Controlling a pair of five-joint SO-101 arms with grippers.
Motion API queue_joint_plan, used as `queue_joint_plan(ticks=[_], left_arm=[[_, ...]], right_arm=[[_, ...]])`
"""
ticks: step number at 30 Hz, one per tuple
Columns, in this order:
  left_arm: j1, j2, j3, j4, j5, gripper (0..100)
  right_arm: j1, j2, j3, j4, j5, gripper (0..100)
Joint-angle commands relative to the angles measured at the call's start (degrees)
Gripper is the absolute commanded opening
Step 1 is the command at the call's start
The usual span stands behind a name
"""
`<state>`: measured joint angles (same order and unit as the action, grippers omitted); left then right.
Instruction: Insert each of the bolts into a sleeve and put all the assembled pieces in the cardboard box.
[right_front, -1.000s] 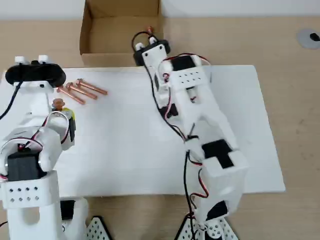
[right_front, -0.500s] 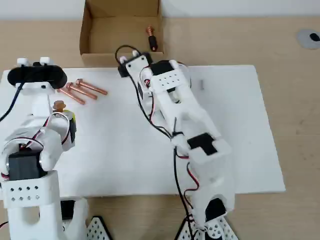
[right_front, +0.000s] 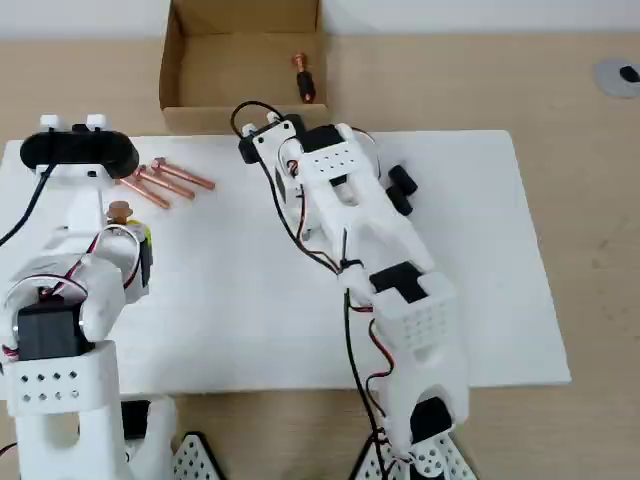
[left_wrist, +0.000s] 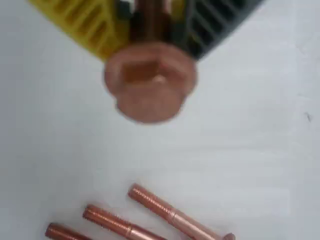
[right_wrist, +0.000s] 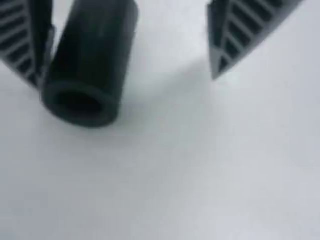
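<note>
Item, high view: the cardboard box (right_front: 240, 120) stands at the far edge of the bench (right_front: 580, 200), with one assembled piece (right_front: 303, 77) lying by its right wall, inside as far as I can tell. Three loose bolts (right_front: 165, 180) lie side by side on the far left of the white sheet (right_front: 240, 290). One further bolt (right_front: 118, 209) is carried at the left arm's tip, just near of them. The right hand (right_front: 400, 190) is low over the sheet, right of centre. Item, left wrist view: the left hand (left_wrist: 150, 20) is clamped on that bolt's shank between its yellow and black fingers (left_wrist: 85, 20). The head stands clear of the fingertips and the threaded end is hidden. The loose bolts lie on the sheet beyond. Item, right wrist view: a black sleeve (right_wrist: 90, 65) lies on the sheet with its bore towards the camera. The right hand is spread wide around it, one finger touching or nearly touching it, the other well apart, so nothing is gripped. Step, in my judgement: the second assembly, with the bolt ready and the sleeve not yet picked. Next I need to close the right hand squarely on the sleeve, lift it, then line its bore up with the bolt.
</note>
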<state>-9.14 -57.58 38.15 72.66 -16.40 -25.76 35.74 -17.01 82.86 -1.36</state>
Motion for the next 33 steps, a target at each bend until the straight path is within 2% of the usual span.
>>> queue_joint_plan(ticks=[1,5,14,17,22,24,33], left_arm=[[-0.62,-1.01,-0.62,-1.32,-0.88,1],[-0.62,-1.01,-0.62,-1.32,-1.23,1],[-0.62,-1.01,-0.62,-1.23,-1.23,1],[-0.62,-1.01,-0.62,-1.14,-1.23,1],[-0.44,-1.01,-0.62,-0.97,-1.23,1],[-0.62,-1.01,-0.62,-0.88,-1.23,1],[-0.7,-1.27,-0.62,-0.79,-0.97,1]], right_arm=[[-0.57,1.63,-0.22,1.23,-0.26,12.2],[-0.57,2.59,-0.22,1.67,-0.26,0.7],[-0.66,2.51,-2.33,3.6,-0.26,1.0],[-0.57,2.51,-9.45,8.44,-0.35,1.0],[-0.66,2.51,-29.23,18.9,-0.35,1.0],[-0.57,2.42,-34.95,19.69,-0.26,1.0],[-2.51,-4.7,-38.2,19.69,-0.26,1.0]])
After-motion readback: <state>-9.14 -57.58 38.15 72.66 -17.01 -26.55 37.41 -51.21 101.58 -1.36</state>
